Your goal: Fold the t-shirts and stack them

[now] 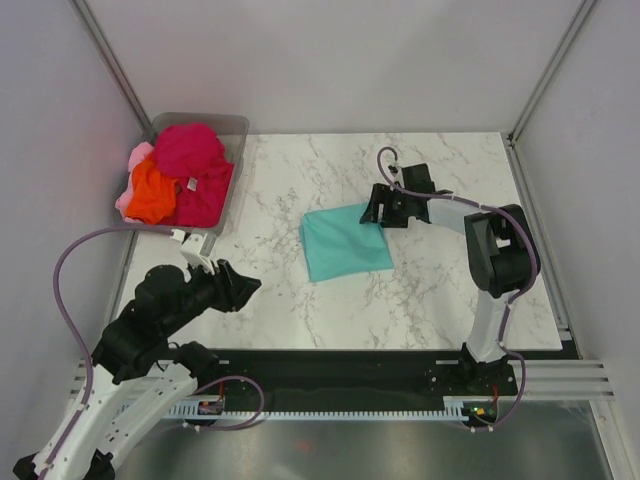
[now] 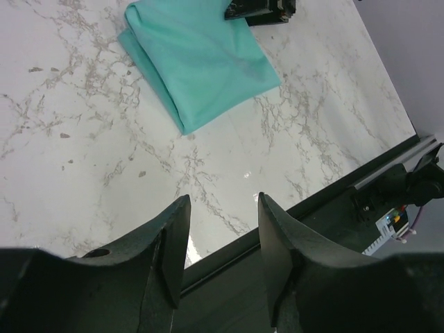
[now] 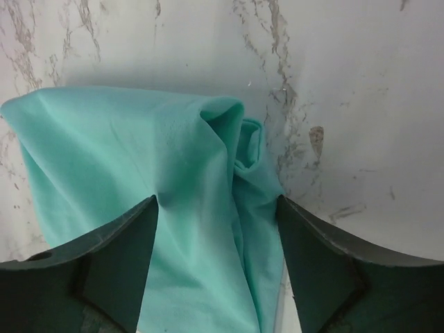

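Top external: the folded teal shirt lies central on the table; the right gripper, jaws wide, straddles its 1 o'clock corner. The left gripper, parted and empty, hovers at 8 o'clock.

Bright, even overhead light; the folded teal cloth t-shirt casts a soft shadow on the white marbled tabletop, faintly glare-spotted.

Blk arms, grippers; purple cables
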